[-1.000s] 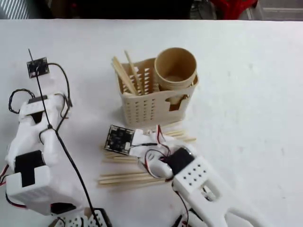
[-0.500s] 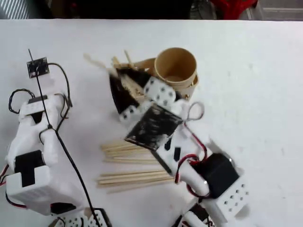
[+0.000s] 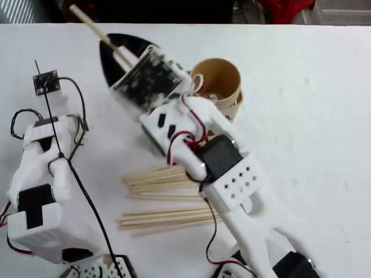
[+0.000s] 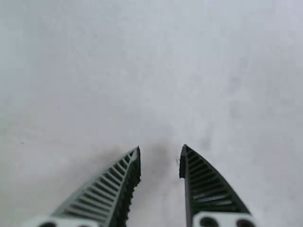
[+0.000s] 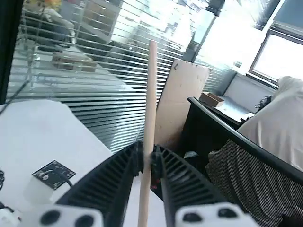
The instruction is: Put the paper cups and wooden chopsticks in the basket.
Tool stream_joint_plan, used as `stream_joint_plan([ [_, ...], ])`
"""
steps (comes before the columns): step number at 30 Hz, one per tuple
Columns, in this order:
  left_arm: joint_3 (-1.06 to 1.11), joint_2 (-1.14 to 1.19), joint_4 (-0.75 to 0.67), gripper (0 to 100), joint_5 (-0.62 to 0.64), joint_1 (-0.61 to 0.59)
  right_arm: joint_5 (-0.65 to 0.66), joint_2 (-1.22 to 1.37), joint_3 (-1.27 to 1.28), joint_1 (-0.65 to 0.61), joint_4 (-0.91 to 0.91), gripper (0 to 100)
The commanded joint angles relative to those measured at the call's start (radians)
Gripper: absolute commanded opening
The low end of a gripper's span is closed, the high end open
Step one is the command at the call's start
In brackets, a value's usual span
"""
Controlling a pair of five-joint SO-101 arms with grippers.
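Many wooden chopsticks (image 3: 165, 200) lie loose on the counter (image 3: 313, 116), paper cups (image 3: 215, 81) sit in the basket (image 3: 234, 111), the right gripper (image 5: 147, 150) pinches one chopstick (image 5: 151, 85), and the left gripper (image 4: 159, 156) is narrowly parted and empty.

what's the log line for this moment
right gripper: shut on chopstick, aloft | left gripper: open over table | paper cups: in basket | loose chopsticks: on table

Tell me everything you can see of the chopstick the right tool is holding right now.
The chopstick is a single straight stick of pale bare wood, round as it looks. The right tool is shut on it, clamping it from both sides, with a long part sticking out past its tips. In the high view it is held up above the table, slanting toward the far edge. Nothing else touches it that I can see.
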Motion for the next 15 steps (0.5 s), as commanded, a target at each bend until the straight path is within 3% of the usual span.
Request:
stream_joint_plan([
  [1,-0.025,-0.005,-0.017,15,-0.014,0.013,-0.037,-0.002,-0.064,0.065,-0.024,2.1],
  [15,-0.025,-0.005,-0.017,15,-0.014,0.013,-0.031,0.005,-0.064,0.09,0.045,8.0],
])
